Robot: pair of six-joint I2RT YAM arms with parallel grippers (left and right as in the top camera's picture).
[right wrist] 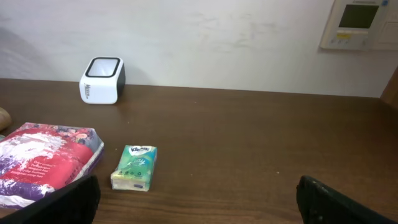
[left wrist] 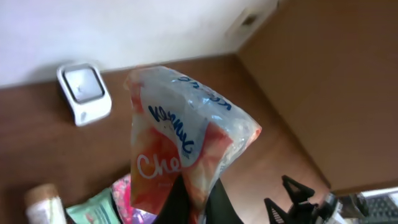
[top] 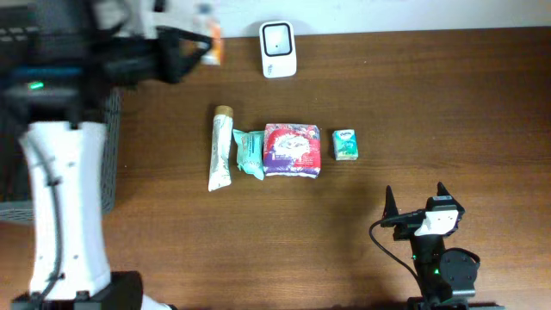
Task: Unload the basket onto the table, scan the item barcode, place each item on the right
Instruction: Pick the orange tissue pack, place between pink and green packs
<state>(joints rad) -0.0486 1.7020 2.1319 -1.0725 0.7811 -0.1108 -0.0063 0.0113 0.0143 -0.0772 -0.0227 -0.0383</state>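
My left gripper is raised at the table's far left and shut on an orange and clear snack bag. In the left wrist view the bag fills the middle, pinched at its lower end between the dark fingers. The white barcode scanner stands at the back edge, right of the bag and apart from it; it shows too in the left wrist view and the right wrist view. My right gripper rests open near the front right, nothing between its fingers.
A row lies mid-table: a white tube, a teal pack, a red and purple pack and a small green tissue pack. A grey crate stands at the left edge. A wall lies behind the scanner.
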